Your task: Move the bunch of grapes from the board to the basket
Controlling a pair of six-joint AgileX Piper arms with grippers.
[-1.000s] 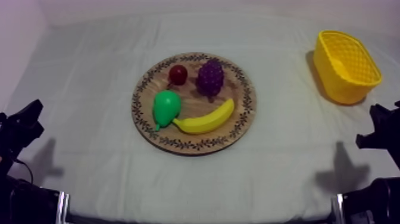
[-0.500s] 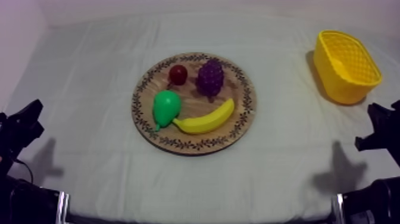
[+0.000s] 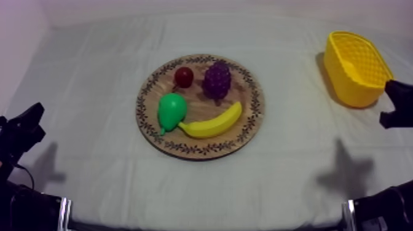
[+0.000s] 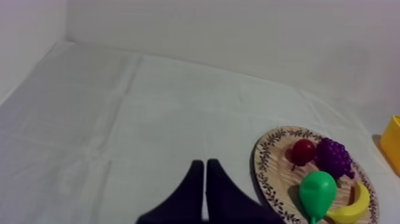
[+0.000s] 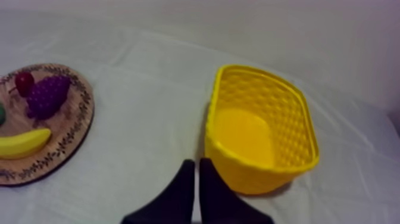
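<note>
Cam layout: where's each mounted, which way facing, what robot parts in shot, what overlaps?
Top view: above the table, slanting down on the wooden board and yellow basket; left tool low at the left edge, right tool by the basket.
Left wrist view: on the left arm, facing across the table toward the board; its shut fingers show.
Right wrist view: on the right arm, facing the basket; its shut fingers show.
Shared: all three see the board and the bunch of grapes.

Purple grapes (image 3: pixel 217 79), green pear (image 3: pixel 171 110), yellow banana (image 3: pixel 212 125) and basket (image 3: pixel 337 78), board (image 3: pixel 253 109) with dark-patterned rim.
</note>
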